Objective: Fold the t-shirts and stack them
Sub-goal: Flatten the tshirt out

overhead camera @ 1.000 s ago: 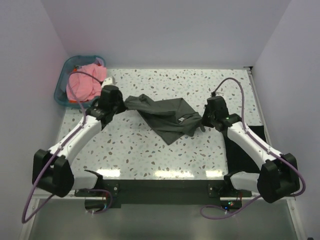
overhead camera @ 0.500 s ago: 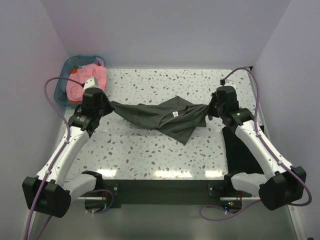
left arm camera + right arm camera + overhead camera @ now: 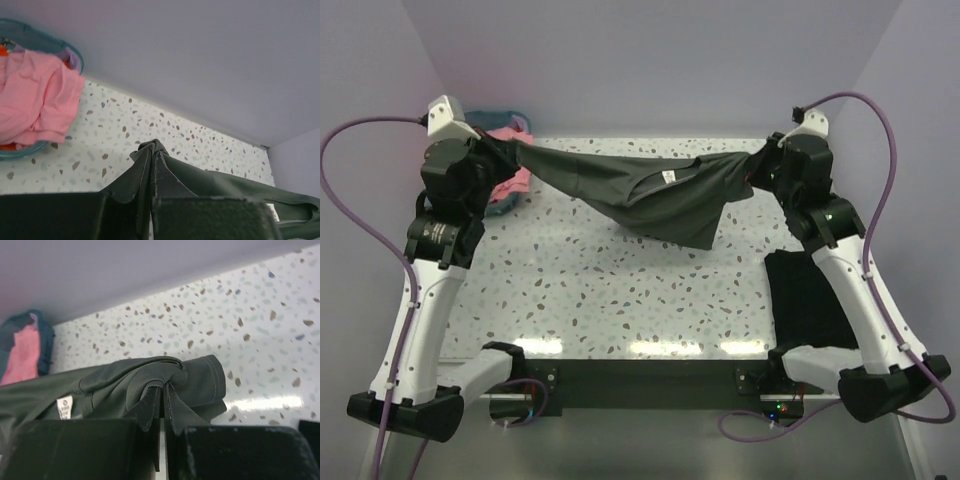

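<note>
- The dark t-shirt [image 3: 655, 195] hangs in the air above the table [image 3: 620, 300]. Its long axis runs left to right between the two arms, and its middle sags.
- The left claw [image 3: 508, 152] is pressed together on the shirt's bunched left end.
- The right claw [image 3: 756, 172] pinches the right end likewise. The shirt lies inward from each claw, equally near both.
- The black shirt [image 3: 810, 300] lies flat at the table's right, probably the stacking place.

The white left arm [image 3: 445, 215] hides most of the teal plastic basket [image 3: 506, 108] and the salmon-pink cloth t-shirt [image 3: 512, 183]. The print on the white label [image 3: 669, 176] of the dark olive-grey cloth t-shirt [image 3: 660, 205] is too small to read.
</note>
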